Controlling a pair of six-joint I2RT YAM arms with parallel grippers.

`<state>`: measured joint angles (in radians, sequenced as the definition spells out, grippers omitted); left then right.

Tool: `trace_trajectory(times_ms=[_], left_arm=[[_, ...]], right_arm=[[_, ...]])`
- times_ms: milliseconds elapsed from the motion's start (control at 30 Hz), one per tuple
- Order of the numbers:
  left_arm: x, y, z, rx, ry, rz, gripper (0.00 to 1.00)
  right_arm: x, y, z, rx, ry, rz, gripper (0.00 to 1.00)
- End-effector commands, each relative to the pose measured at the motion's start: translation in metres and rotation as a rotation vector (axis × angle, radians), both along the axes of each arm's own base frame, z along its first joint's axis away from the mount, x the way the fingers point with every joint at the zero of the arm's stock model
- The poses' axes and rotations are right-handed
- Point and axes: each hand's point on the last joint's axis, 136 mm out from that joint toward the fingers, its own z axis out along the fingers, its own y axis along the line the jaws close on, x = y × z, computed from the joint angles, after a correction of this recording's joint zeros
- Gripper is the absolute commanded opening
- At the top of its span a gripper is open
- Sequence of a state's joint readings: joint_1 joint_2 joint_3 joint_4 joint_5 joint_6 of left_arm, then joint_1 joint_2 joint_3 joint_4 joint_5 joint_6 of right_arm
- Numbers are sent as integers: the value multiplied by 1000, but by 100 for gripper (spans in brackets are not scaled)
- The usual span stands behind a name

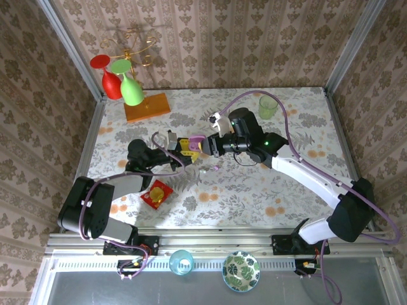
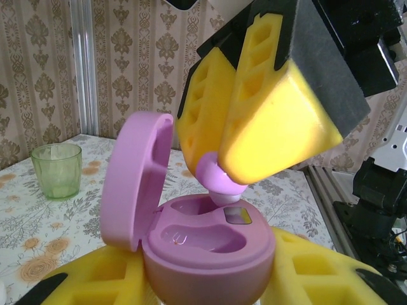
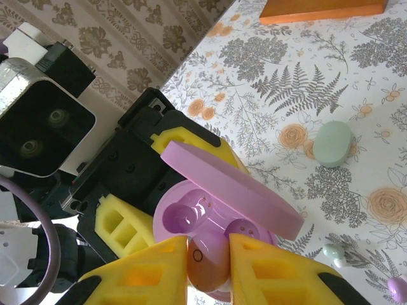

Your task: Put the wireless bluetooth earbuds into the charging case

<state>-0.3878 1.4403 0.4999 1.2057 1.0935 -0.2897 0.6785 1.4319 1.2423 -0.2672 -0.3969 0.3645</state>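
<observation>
Pink earbud (image 2: 215, 179): clamped between the yellow foam fingers of the right hand (image 3: 208, 254), its lower end touching the rim of one well of the charging case (image 2: 210, 244). The other well seen from the left wrist is vacant.

Charging case: pink-purple, lid (image 2: 137, 184) hinged up and open, body gripped between the yellow fingers of the left hand (image 2: 206, 279), held above the surface (image 3: 356, 70).

Loose earbuds on the surface, near the case: one whitish-green earbud (image 3: 333, 253), one purple earbud (image 3: 397, 287).

Pale green oval case (image 3: 334, 144): closed, lying flat, farther out.

Green cup (image 2: 57, 168): upright, well apart.

Orange board (image 3: 321, 7): at the far edge.
</observation>
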Motion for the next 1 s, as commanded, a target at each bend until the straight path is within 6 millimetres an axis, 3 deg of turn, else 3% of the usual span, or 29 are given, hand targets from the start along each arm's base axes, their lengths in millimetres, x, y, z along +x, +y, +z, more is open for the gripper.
trace_trajectory(times_ms=[0,367,667,700,767,967], left_arm=[[-6,-2,19,-31,-68,-33,17],[-6,-2,21,-34,-77,-32,17],[-5,-2,20,-34,-78,-24,17],[-4,-2,19,-34,-79,-20,17],[-2,-1,17,-33,-83,-5,17],[2,3,17,-34,-88,23,18]], right_arm=[[4,1,-4,-17,-10,6,21],[10,-9,-15,-72,-18,-46,23],[11,-14,4,-28,-69,-77,48],[8,-18,17,-3,-103,-86,50],[6,-24,25,17,-140,-105,53],[9,-61,27,75,-234,-290,55]])
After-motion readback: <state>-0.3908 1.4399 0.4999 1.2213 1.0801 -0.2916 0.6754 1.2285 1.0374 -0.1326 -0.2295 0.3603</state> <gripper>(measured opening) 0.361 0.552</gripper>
